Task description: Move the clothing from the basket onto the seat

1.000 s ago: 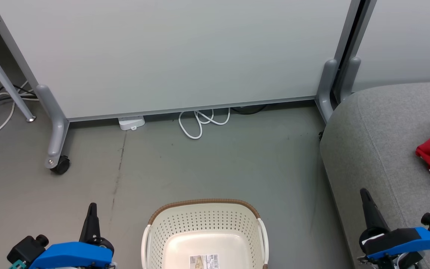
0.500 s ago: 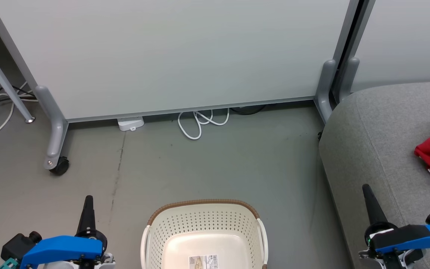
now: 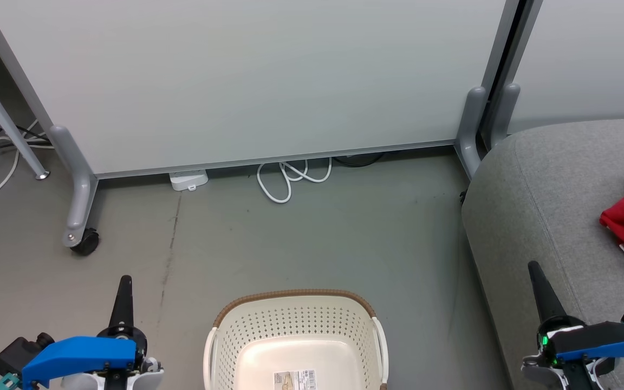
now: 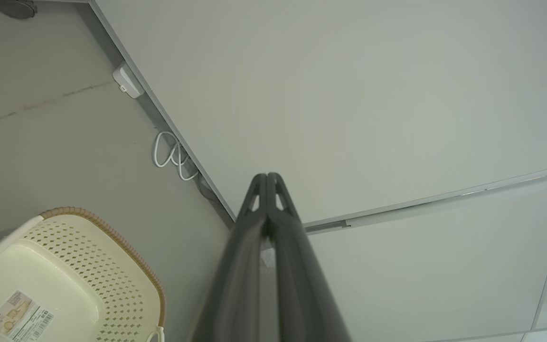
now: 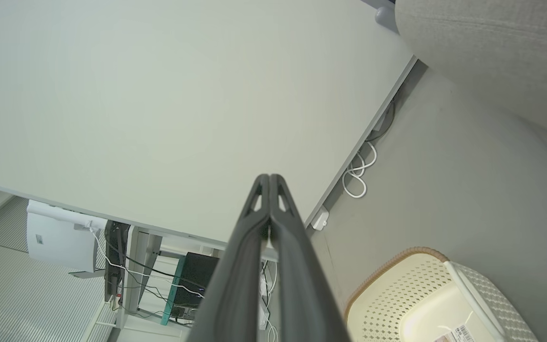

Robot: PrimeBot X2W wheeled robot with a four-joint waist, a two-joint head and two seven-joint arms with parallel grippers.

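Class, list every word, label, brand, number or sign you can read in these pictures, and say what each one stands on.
Paper label on the base of the basket: a barcode, a small picture and lines of print, all too small and blurred to read.
No text in any of the views can be quoted.

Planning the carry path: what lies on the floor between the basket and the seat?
Nothing. In the head view, only bare grey floor separates the basket from the seat.
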